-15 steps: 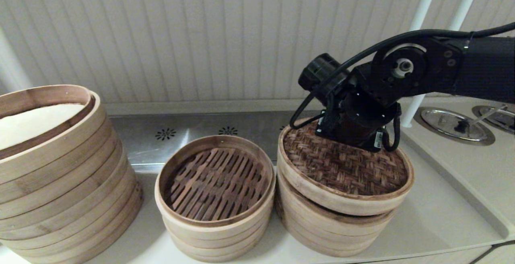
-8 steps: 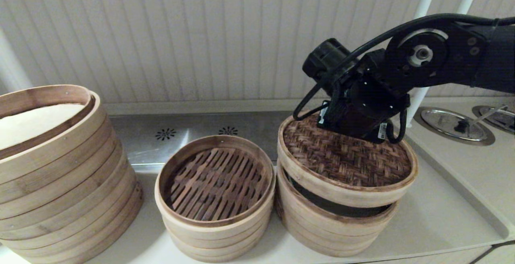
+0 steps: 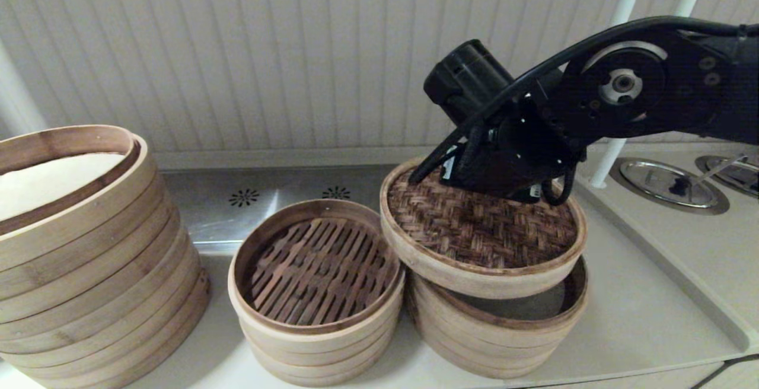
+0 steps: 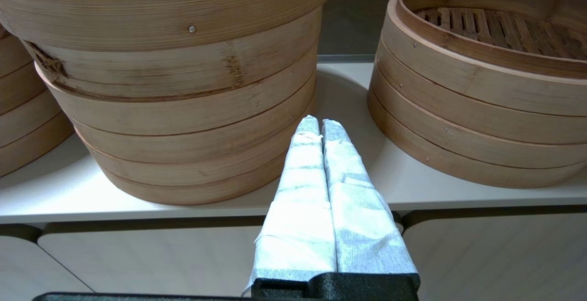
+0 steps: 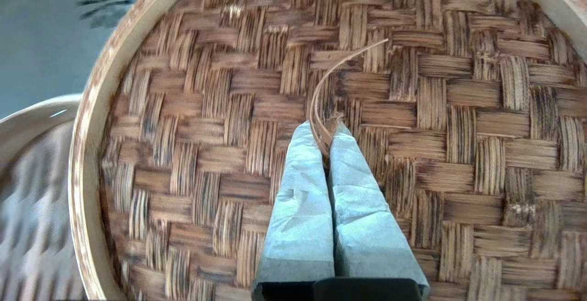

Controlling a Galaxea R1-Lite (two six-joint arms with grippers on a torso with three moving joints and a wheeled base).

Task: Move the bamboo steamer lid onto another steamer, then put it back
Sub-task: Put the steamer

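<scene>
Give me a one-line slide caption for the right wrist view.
Right gripper fingers shut on the thin loop handle of the bamboo steamer lid.

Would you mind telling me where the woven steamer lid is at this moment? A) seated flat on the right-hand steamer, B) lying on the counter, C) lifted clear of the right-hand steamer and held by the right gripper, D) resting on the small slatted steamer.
C: the bamboo steamer lid hangs above the open right-hand steamer, overlapping the small slatted steamer only at its edge, with the right gripper pinching its loop handle.
</scene>
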